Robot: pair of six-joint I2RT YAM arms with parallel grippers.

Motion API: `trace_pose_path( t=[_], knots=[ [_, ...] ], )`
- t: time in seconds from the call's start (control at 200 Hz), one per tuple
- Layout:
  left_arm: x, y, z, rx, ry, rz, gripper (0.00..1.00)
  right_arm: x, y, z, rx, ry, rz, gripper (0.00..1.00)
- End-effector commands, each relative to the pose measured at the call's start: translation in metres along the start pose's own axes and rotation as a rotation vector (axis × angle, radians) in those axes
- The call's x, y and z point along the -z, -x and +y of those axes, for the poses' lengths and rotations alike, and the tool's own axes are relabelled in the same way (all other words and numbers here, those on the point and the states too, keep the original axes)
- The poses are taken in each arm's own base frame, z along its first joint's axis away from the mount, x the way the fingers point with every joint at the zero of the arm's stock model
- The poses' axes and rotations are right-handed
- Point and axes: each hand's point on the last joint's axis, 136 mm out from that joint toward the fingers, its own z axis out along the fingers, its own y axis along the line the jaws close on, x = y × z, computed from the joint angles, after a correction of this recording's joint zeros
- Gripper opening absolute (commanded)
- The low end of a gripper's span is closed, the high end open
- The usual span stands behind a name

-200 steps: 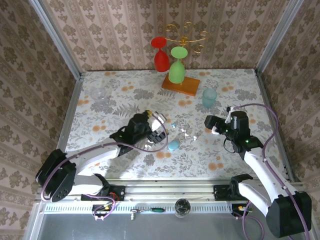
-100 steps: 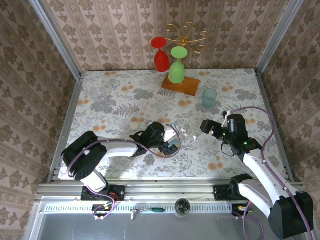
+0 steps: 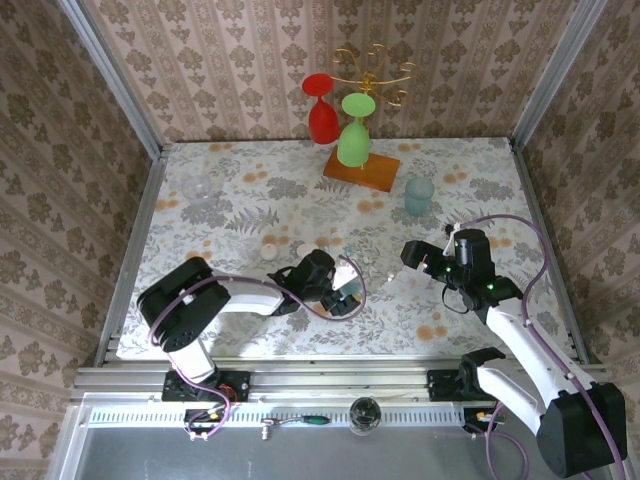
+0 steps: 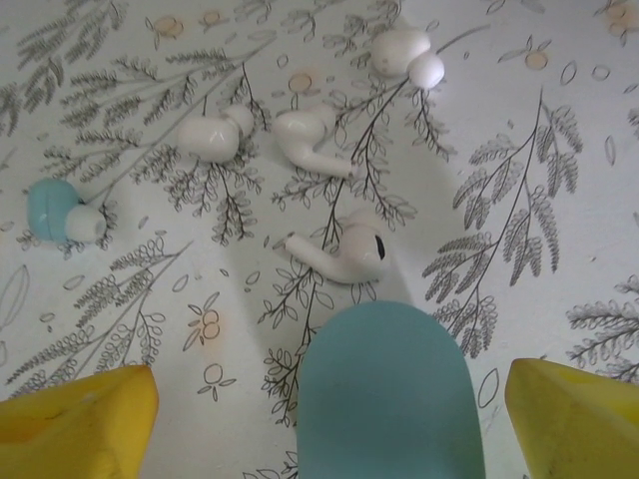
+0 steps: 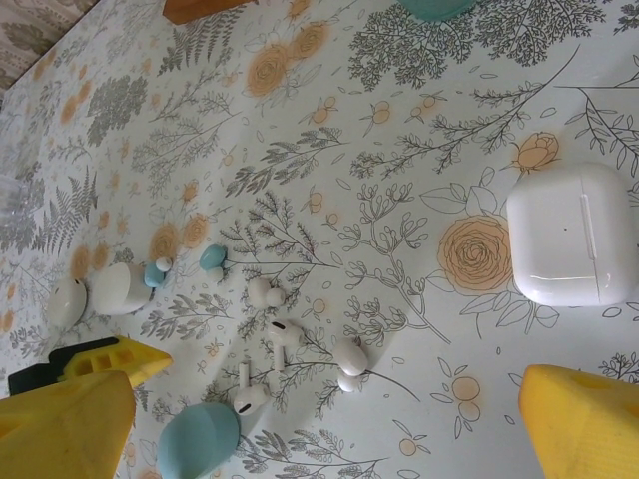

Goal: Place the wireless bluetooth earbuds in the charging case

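The left gripper (image 3: 346, 286) stands spread astride the blue charging case (image 4: 384, 389), its yellow fingers (image 4: 75, 424) apparently clear of both sides, midway along the table (image 3: 470, 180) toward its near edge. The wireless bluetooth earbuds (image 4: 337, 255), four white and two light blue, lie loose on the table just beyond it. The right gripper (image 5: 327, 387) gapes empty near a white case (image 5: 569, 235).

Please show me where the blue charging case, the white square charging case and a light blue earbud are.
blue charging case (image 4: 384, 394): left wrist view, middle of its rounded top.
white square charging case (image 5: 567, 235): right wrist view, centre of its upper face.
light blue earbud (image 4: 50, 208): left wrist view, its blue body.
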Motion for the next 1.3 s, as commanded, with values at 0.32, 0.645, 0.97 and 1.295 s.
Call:
trace_pose_path(
  t=[0.32,0.645,0.97,1.295],
  knots=[
    [-0.006,-0.020,-0.001,-0.006,-0.032,0.033,0.47,0.001,-0.004,0.002,-0.015,0.004,0.022,1.00],
    [0.029,0.028,-0.008,-0.091,-0.088,-0.174,0.38,0.002,-0.027,0.040,-0.101,0.182,0.250,0.99],
    [0.059,0.074,-0.014,-0.230,-0.113,-0.318,0.38,0.000,-0.072,0.102,-0.193,0.507,0.565,0.85],
    [0.075,0.096,-0.024,-0.257,-0.163,-0.403,0.38,-0.012,-0.078,0.121,-0.221,0.566,0.575,0.67]
  ],
)
